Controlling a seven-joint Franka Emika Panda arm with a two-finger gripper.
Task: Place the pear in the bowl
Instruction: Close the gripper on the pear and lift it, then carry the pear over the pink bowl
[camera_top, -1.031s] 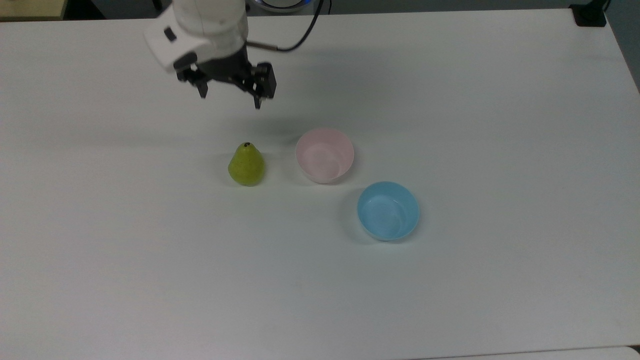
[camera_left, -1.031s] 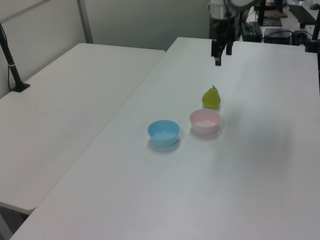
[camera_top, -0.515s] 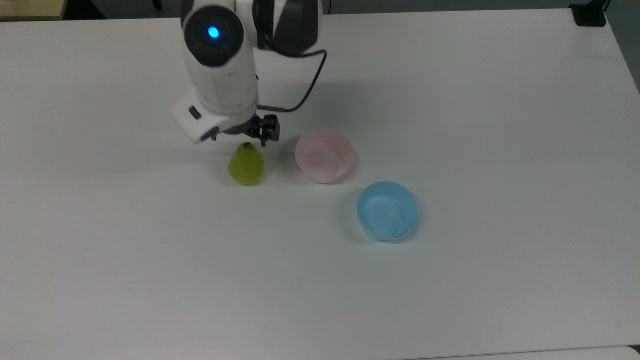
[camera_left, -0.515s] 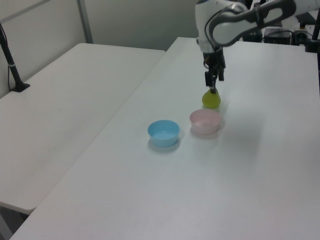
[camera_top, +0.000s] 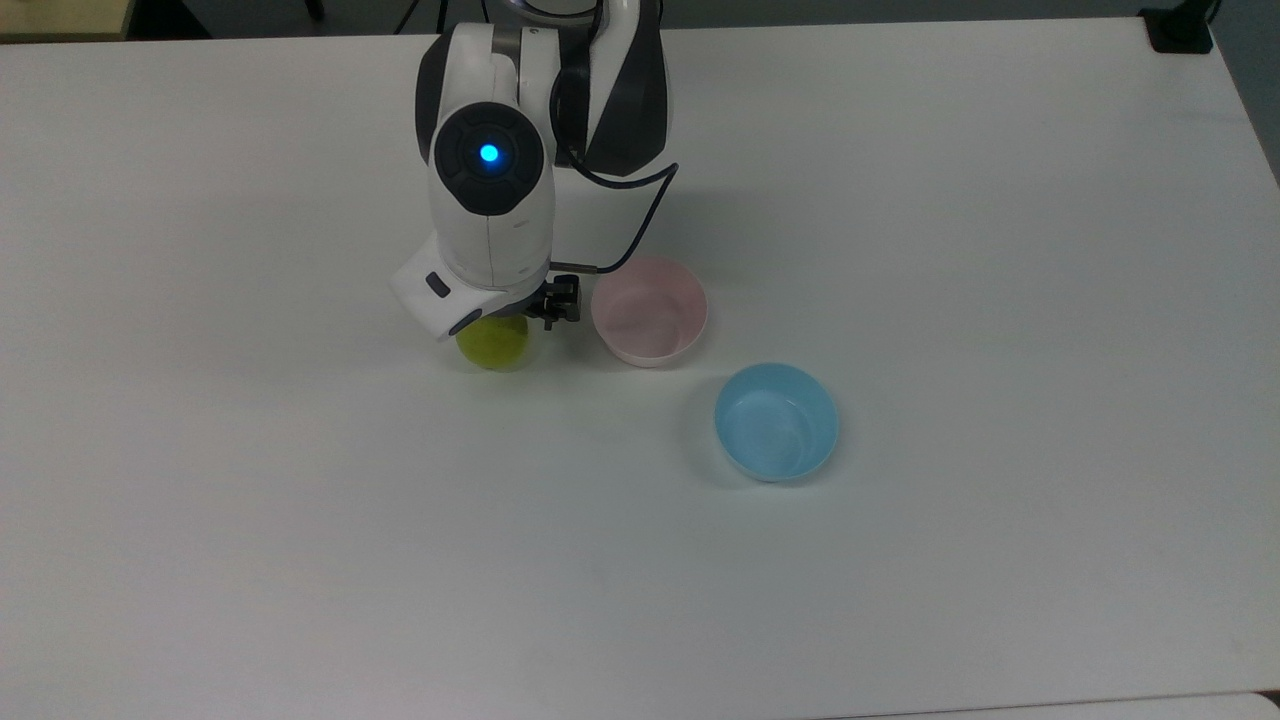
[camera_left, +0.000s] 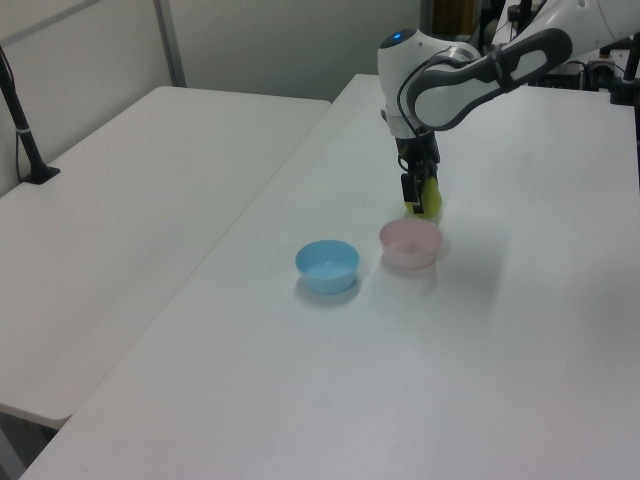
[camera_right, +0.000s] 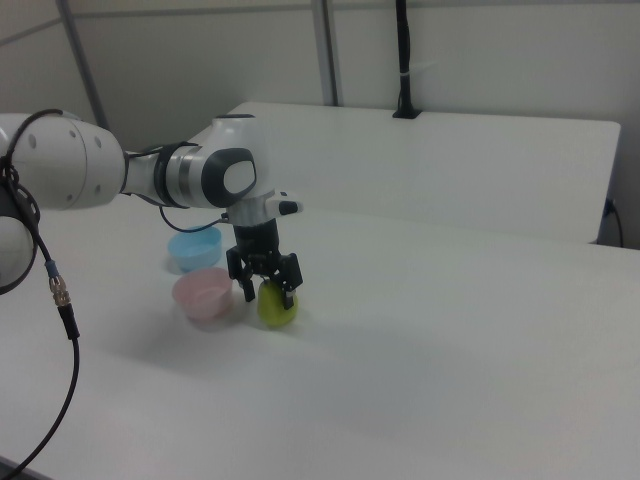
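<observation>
Top view: the small yellow-green pear (camera_top: 494, 345) stands on the white counter (camera_top: 1000, 200), its upper half hidden under the white wrist of the robot arm (camera_top: 490, 210). The black two-finger gripper (camera_top: 520, 318) is down over the pear; one dark finger shows at the pear's 2 o'clock, just beside the small round pale pink bowl (camera_top: 649, 311). That pink bowl sits at 3 o'clock from the pear, close by but not touching it, and its smooth inside holds nothing. A light blue bowl (camera_top: 776, 421) of like size lies at about 4 o'clock from the pink bowl, apart from it.

In the right view, the gripper (camera_right: 266, 287) hangs straight down from the arm (camera_right: 210, 175), with its fingers spread, one on either side of the pear's narrow top. The pear (camera_right: 277, 306) rests on the counter (camera_right: 450, 380) under them, upright. Whether the pads touch the fruit I cannot tell. The pink bowl (camera_right: 204, 294) is at 9 o'clock from the pear here, and the blue bowl (camera_right: 194, 248) beyond it at about 12 o'clock.

In the left view, the gripper (camera_left: 413, 193) stands over the pear (camera_left: 430, 199), which sits at 1 o'clock from the pink bowl (camera_left: 410, 243); the blue bowl (camera_left: 327, 266) lies at 8 o'clock from the pink one.
</observation>
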